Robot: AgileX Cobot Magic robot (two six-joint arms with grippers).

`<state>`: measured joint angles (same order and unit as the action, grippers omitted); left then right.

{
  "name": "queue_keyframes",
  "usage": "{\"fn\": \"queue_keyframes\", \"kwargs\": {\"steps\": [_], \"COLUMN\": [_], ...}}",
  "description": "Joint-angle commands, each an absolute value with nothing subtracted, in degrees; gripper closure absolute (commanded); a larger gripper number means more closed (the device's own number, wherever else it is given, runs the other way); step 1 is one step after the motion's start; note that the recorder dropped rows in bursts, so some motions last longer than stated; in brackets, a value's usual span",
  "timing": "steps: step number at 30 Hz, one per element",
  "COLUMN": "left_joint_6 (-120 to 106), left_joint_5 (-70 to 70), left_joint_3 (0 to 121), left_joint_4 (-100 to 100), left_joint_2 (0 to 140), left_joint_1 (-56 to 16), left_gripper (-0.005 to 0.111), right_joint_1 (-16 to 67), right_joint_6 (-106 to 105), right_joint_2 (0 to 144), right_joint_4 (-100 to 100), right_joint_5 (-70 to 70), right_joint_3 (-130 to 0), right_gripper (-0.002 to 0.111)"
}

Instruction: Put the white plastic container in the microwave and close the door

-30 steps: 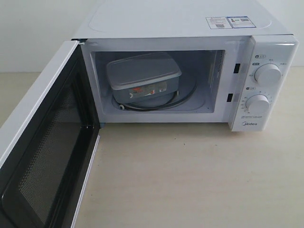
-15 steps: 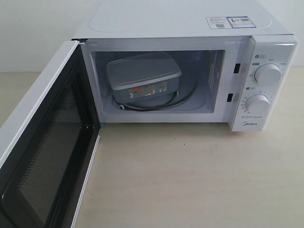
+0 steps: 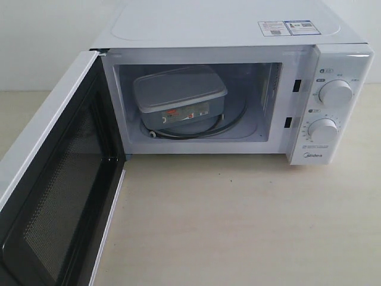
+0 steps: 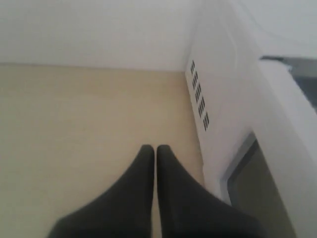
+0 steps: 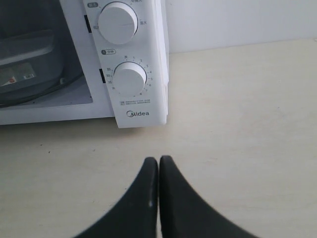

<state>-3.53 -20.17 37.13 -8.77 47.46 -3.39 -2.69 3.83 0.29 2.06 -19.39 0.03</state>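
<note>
white plastic container (image 3: pixel 178 98) is inside the microwave (image 3: pixel 226 24), sitting on the glass turntable (image 3: pixel 232 124), left of cavity centre; lid on, red-and-white label (image 3: pixel 178 113) facing the opening; door (image 3: pixel 53 196) stands wide open, hinged on the left, mesh window and black inner frame facing the exterior camera; two dials (image 3: pixel 335 92) on the right-hand panel, stickers (image 3: pixel 286 27) on top.

left gripper (image 4: pixel 156 148): fingertips pressed together, nothing between them; hovers over the table (image 4: pixel 74 124) beside the microwave's side wall with the vent slots (image 4: pixel 199 94).

right gripper (image 5: pixel 158 159): closed up too, empty; over the table in front of the control panel, lower dial (image 5: pixel 130 78) and Midea logo (image 5: pixel 138 114) just ahead; apart from the microwave.
</note>
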Motion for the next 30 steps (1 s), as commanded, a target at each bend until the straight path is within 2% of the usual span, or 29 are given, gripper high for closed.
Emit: {"fn": "queue_keyframes", "kwargs": {"steps": [1,5,7,8,11,14,20,24,30], "left_joint_6": [-7.1,-22.8,-36.9,-53.7,-69.9,-70.0,-69.9,-69.9,-83.2], "left_joint_5": [-27.6,-35.2,-41.1,-47.1,-52.1,-48.0,-49.4,-50.0,-48.8], "left_joint_3": [37.8,38.0,38.0,38.0,38.0,38.0,38.0,38.0,38.0], "left_joint_4": [-14.4,-31.7,-46.8,-61.0,-76.9,-78.7,-78.7,-79.1,-86.8], "left_joint_2": [50.4,50.7,50.7,50.7,50.7,50.7,51.1,56.9,65.6], "left_joint_1": [-3.3,-3.3,-3.3,-3.3,-3.3,-3.3,-3.3,-3.5,-9.2], "left_gripper": [0.102,0.102,0.102,0.102,0.102,0.102,0.102,0.102,0.102], "right_joint_1": [-2.7,-2.7,-2.7,-2.7,-2.7,-2.7,-2.7,-2.7,-2.7], "right_joint_6": [4.0,4.0,4.0,4.0,4.0,4.0,4.0,4.0,4.0], "right_joint_2": [0.0,0.0,0.0,0.0,0.0,0.0,0.0,0.0,0.0], "right_joint_4": [2.0,2.0,2.0,2.0,2.2,2.3,2.4,2.4,2.4], "right_joint_5": [-18.9,-18.9,-18.9,-18.9,-18.9,-18.9,-18.9,-18.9,-18.9], "right_joint_3": [0.0,0.0,0.0,0.0,0.0,0.0,0.0,0.0,0.0], "right_gripper": [0.108,0.108,0.108,0.108,0.108,0.108,0.108,0.108,0.108]}}
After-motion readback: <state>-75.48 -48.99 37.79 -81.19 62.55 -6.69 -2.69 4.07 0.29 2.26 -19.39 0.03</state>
